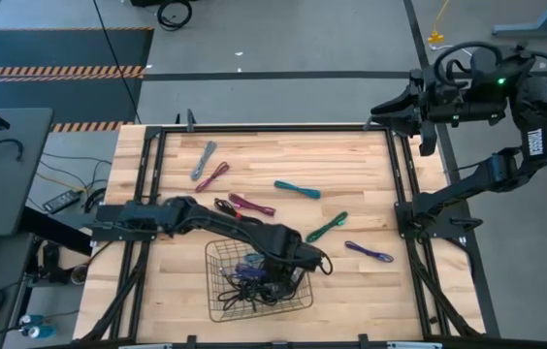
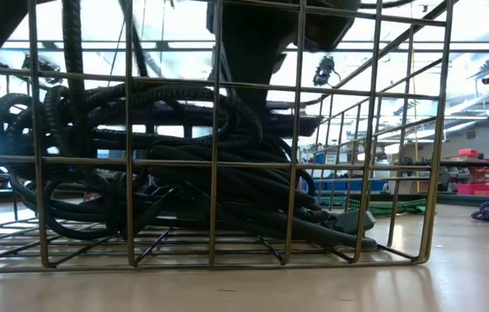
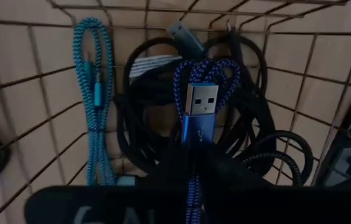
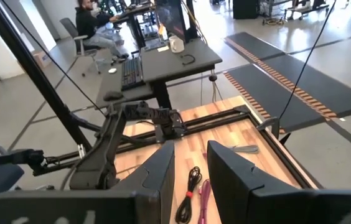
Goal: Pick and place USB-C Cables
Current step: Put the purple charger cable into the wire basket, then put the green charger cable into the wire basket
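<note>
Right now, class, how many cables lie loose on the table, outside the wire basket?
7, seen from above: grey, magenta, black, magenta, teal, green, purple. The left arm may hide others near the basket.

Overhead: even, bright light on the counter (image 1: 283, 155), soft shadows. Low view: strongly backlit by ceiling lights at upper frame; wire basket (image 2: 214, 130) nearly a silhouette. Left wrist view dim, lower edge blurred, possibly too close to focus.
</note>
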